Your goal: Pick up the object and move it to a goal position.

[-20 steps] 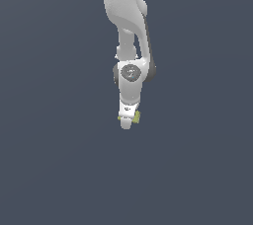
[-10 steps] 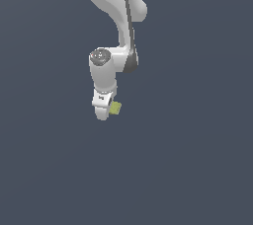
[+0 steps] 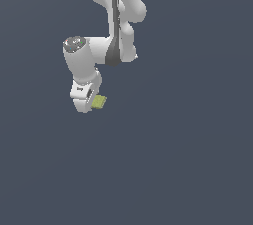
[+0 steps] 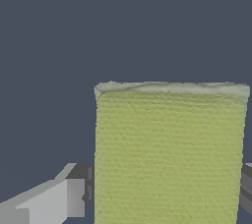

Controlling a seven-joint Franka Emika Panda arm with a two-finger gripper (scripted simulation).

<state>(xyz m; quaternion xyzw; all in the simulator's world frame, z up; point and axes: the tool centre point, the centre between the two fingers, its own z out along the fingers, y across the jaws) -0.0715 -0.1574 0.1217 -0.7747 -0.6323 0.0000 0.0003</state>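
Observation:
The object (image 3: 99, 101) is a small flat yellow-green block sticking out from the tip of my white gripper (image 3: 89, 103) in the exterior view, toward that view's right. In the wrist view the object (image 4: 170, 154) fills much of the picture as a plain textured yellow-green slab, with a grey fingertip (image 4: 59, 201) against one side and the edge of the other fingertip (image 4: 247, 188) against the opposite side. My gripper is shut on the object and holds it up in the air. The white arm (image 3: 106, 17) comes down from above.
Only a flat dark grey-blue background shows around the arm in both views. No goal marker or other object appears.
The arm has swung toward the exterior view's left and risen a little, carrying the block with it. The grip on the block is unchanged.

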